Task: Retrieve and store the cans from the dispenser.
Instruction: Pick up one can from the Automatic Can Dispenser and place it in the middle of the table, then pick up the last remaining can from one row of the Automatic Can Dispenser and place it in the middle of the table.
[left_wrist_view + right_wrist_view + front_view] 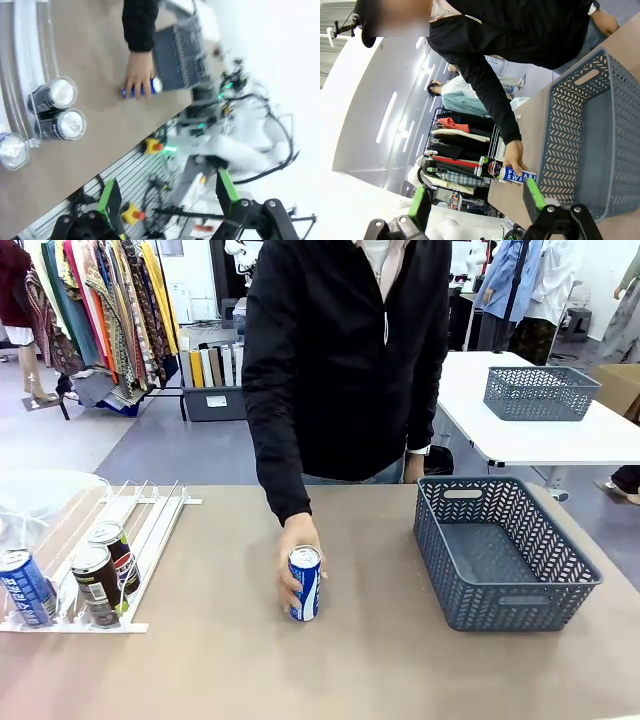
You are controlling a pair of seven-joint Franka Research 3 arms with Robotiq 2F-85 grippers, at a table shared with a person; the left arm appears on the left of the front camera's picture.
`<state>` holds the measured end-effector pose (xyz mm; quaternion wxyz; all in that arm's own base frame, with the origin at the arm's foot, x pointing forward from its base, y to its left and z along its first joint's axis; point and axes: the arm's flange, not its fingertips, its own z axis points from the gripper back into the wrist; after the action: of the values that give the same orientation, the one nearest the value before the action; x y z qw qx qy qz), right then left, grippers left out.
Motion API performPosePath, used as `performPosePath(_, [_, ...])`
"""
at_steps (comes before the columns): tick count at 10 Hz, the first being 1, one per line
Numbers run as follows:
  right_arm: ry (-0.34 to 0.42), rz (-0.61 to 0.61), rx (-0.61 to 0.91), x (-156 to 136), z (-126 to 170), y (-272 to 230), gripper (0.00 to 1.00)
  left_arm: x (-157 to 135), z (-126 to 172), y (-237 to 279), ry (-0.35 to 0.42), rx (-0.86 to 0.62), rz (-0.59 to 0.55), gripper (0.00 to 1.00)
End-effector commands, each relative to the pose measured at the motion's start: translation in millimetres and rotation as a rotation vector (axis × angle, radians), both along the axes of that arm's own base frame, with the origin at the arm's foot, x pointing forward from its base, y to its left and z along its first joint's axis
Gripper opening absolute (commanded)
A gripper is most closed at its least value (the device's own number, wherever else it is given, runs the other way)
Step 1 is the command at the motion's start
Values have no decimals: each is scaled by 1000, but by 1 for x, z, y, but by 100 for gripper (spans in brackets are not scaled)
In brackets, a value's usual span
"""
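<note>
A person's hand grips a blue can standing upright on the table's middle. The same hand and blue can show in the left wrist view, and the blue can in the right wrist view. The dispenser at the left holds two dark cans and another blue can at its front stoppers. My left gripper is open, high above the table's near edge. My right gripper is open too, off to the basket's side, with nothing between its fingers.
An empty grey mesh basket stands on the right of the table. The person stands at the far edge, one arm reaching over the middle. A second table with another basket is behind on the right.
</note>
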<state>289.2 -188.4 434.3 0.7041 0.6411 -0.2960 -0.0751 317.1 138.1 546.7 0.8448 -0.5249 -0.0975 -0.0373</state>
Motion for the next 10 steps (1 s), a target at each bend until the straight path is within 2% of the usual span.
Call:
performPosePath(1, [-5,5,2,0,4,0,100,-10,-34,31,13,-170,146,100])
performPosePath(3, [-5,5,2,0,4,0,100,-25,-59,47,36,-212,209,100])
performPosePath(4, [-5,5,2,0,4,0,100,-19,-44,48,45,-151,158,100])
performPosePath(10, [-5,5,2,0,4,0,100,-19,-44,48,45,-151,158,100])
